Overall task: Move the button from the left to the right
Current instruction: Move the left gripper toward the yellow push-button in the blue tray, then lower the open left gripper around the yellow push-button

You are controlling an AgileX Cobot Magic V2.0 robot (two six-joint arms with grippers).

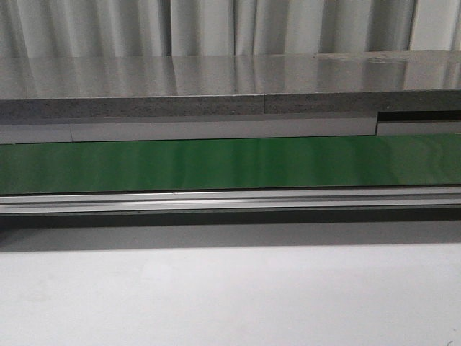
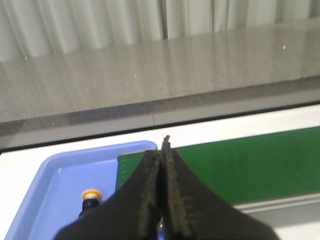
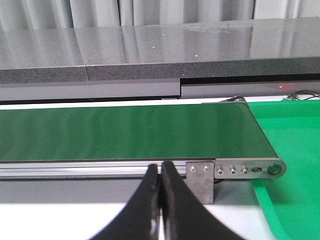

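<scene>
With both the left hand and right hand pinched closed and empty, a descent could knock the button, at eight o'clock in its blue tray.

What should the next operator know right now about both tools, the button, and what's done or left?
Left tool: shut, holding nothing, above the blue tray.
Right tool: shut, empty, near the right end of the green belt, beside the green bin.
Button: in the blue tray on the left, untouched.
Done: nothing.
Left: open the left tool, pick the button, move it right.
</scene>
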